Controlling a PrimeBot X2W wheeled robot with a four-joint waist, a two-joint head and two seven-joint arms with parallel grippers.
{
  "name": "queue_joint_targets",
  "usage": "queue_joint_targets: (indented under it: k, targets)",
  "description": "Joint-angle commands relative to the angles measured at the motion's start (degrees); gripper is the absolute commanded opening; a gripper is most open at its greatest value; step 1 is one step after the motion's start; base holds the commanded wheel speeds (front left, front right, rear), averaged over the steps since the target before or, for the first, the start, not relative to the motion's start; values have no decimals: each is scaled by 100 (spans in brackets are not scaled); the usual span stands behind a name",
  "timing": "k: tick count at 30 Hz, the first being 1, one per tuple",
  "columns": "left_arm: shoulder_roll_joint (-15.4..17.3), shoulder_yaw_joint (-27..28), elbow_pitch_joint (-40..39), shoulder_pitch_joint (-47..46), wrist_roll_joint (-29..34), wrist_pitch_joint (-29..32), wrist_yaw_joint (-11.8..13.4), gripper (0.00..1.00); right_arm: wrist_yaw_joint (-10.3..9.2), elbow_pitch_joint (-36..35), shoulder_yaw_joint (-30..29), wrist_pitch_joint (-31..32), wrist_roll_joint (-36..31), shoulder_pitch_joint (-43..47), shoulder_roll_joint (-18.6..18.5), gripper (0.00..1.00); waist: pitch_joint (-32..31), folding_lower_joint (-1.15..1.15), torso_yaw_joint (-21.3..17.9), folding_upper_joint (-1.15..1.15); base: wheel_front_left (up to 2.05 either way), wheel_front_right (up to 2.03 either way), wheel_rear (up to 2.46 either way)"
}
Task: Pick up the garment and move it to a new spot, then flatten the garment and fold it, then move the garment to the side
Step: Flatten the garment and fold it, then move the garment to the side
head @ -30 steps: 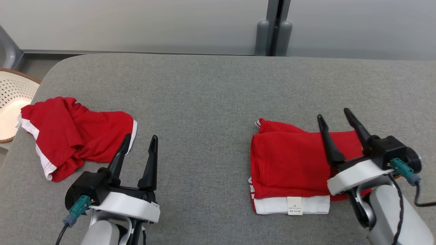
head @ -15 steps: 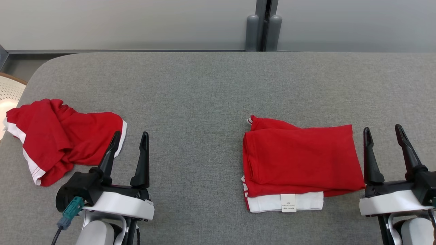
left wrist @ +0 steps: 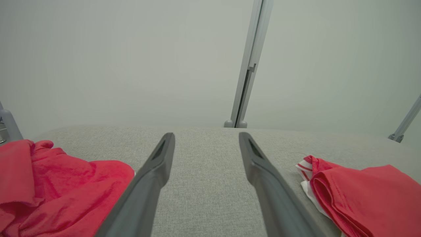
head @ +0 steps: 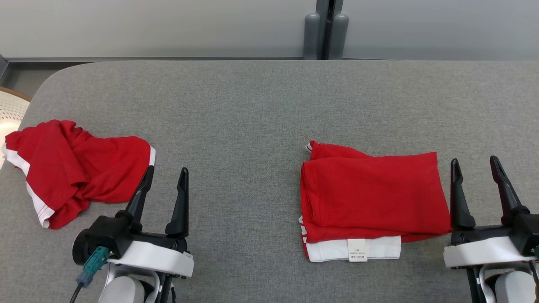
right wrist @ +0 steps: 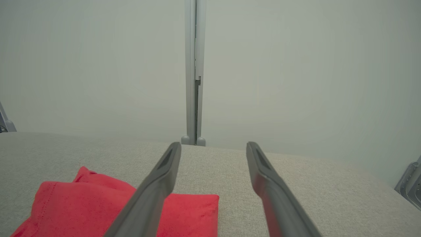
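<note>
Garment lies folded just left of the right end effector, seemingly finished. A crumpled garment, just left of the left end effector, likely awaits folding. Both end effectors gape, empty.

Before you lies a wide bench covered in grey woven fabric, its far left corner rounded off. Behind its far edge you see pale grey wall panels, smooth and matte, joined by a narrow grey vertical post with a dark slot down its middle and two rounded grey feet at its base. At your upper left, a strip of grey floor shows between bench and wall. Beside the bench's left edge sits a cream perforated basket with a brown rim, partly cut off. In the left wrist view you can make out a slanted grey strut at the far right. The light is soft and even.
</note>
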Motion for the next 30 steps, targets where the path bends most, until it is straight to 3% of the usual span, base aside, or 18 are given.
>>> queue_joint_targets:
  k: [1, 21, 22, 23, 24, 30]
  targets:
    - [20, -9, 11, -31, -3, -1, -21, 100, -2, 63, -18, -31, 36, 62, 2, 100, 4, 0, 9, 0, 0, 0, 0]
    - [20, -243, 204, -238, 50, -1, -90, 100, -2, 2444, -262, 104, 637, -672, 131, 100, 392, 0, 314, 0, 0, 0, 0]
    - [19, -242, 206, -244, 52, -1, -91, 100, -2, 2528, -220, 102, 647, -711, 132, 85, 402, 0, 323, 0, 0, 0, 0]
    - [19, -243, 206, -248, 55, -1, -92, 100, -2, 2597, -190, 93, 649, -745, 130, 4, 411, 0, 329, 0, 0, 0, 0]
    - [19, -236, 207, -250, 57, -1, -91, 100, -2, 2672, -163, 83, 666, -776, 131, 0, 417, 0, 328, 0, 0, 0, 0]
    - [18, -233, 181, -236, 163, 0, -106, 100, -2, 2706, -56, 9, 196, -1023, 60, 0, 443, 0, 132, 0, 0, 0, 0]
